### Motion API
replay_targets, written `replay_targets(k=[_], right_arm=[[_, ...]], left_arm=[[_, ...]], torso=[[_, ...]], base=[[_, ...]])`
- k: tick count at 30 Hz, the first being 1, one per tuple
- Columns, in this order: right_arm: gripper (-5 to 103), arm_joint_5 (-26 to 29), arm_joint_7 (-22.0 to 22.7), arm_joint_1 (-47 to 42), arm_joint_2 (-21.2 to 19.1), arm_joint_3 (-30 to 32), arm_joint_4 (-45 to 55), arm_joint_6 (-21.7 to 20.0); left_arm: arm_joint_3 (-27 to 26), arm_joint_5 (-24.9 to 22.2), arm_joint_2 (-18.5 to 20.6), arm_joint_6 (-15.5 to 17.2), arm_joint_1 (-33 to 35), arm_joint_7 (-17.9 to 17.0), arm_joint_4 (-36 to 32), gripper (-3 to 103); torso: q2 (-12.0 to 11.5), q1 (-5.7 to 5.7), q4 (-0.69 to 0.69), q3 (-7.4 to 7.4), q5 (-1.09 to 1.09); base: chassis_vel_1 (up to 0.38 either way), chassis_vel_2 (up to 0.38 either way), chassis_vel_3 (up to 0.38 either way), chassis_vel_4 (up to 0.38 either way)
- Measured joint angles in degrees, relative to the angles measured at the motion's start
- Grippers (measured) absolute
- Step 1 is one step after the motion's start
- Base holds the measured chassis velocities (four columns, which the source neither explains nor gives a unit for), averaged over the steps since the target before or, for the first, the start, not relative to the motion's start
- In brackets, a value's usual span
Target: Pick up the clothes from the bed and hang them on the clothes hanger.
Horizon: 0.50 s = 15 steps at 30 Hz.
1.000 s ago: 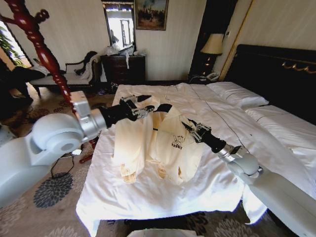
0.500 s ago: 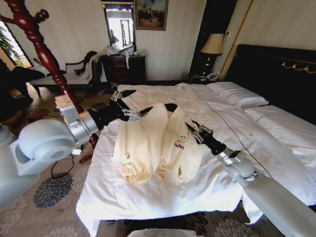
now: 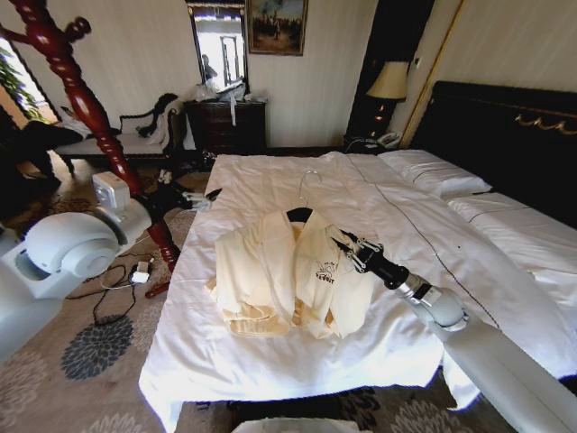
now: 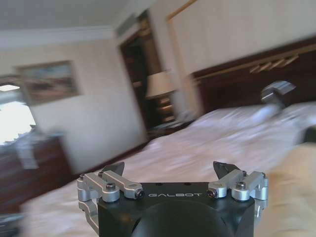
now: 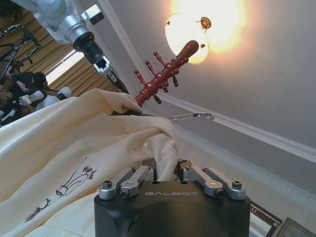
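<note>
The cream-yellow clothes (image 3: 288,275) lie crumpled in the middle of the bed (image 3: 270,361), logo side up. At the collar sits the black clothes hanger (image 3: 300,214), its silver hook (image 3: 306,185) sticking up. My right gripper (image 3: 344,246) is at the top's right shoulder, shut on a fold of the fabric; the right wrist view shows the cloth (image 5: 74,148) pinched in that gripper (image 5: 165,170) and the hook (image 5: 192,116) beyond it. My left gripper (image 3: 203,198) hovers off the bed's left edge, open and holding nothing; in the left wrist view the gripper (image 4: 169,170) is spread wide.
The reddish-brown wooden coat stand (image 3: 77,99) rises on the left beside my left arm. White pillows (image 3: 433,171) and the dark headboard (image 3: 505,135) are at the right. Cables and a plug (image 3: 135,271) lie on the carpet left of the bed.
My left gripper let go of the top's left shoulder and drew back leftward off the bed. The top sank flatter onto the sheets. My right gripper kept its hold.
</note>
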Motion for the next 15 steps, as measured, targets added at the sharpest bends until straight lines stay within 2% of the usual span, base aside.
replay_targets(k=[1, 2, 4, 7, 8, 11, 15], right_arm=[[20, -0.2, 0.4, 0.0, 0.1, 0.2, 0.0, 0.2], [20, -0.2, 0.4, 0.0, 0.1, 0.2, 0.0, 0.2], [20, -1.7, 1.5, 0.0, 0.6, 0.8, 0.1, 1.1], [20, -4.3, 3.4, 0.0, 1.8, 1.7, 0.1, 3.2], [20, -4.3, 3.4, 0.0, 1.8, 1.7, 0.1, 3.2], [20, -5.9, 5.1, 0.0, 3.0, 2.0, 0.4, 4.6], [20, -7.6, 5.8, 0.3, 3.7, 2.0, 0.8, 5.5]], left_arm=[[0.0, -2.5, 0.9, -0.4, -0.3, 2.2, -0.5, 100], [0.0, -2.5, 0.9, -0.4, -0.3, 2.2, -0.5, 100], [0.2, -5.8, 2.8, -1.1, -0.5, 7.0, -1.9, 100], [0.7, -7.8, 4.9, -1.3, -0.1, 14.8, -4.0, 100], [0.7, -7.8, 4.9, -1.3, -0.1, 14.8, -4.0, 100], [1.4, -8.5, 5.2, -1.1, 0.3, 17.8, -5.0, 100], [2.6, -6.9, 4.8, -0.7, 0.3, 18.2, -4.6, 100]], torso=[[0.0, 0.0, -0.01, 0.0, 0.01], [0.0, 0.0, -0.01, 0.0, 0.01], [0.0, 0.0, 0.0, 0.0, 0.02], [0.0, 0.0, 0.0, -0.01, 0.02], [0.0, 0.0, 0.0, -0.01, 0.02], [0.0, 0.0, 0.0, -0.01, 0.01], [0.0, 0.0, 0.01, 0.0, 0.01]], base=[[0.0, 0.0, 0.0, 0.0], [0.0, 0.0, 0.0, 0.0], [0.0, 0.0, 0.0, 0.0], [0.0, 0.0, 0.0, 0.0], [0.0, 0.0, 0.0, 0.0], [0.0, 0.0, 0.0, 0.0], [0.0, 0.0, 0.0, 0.0]])
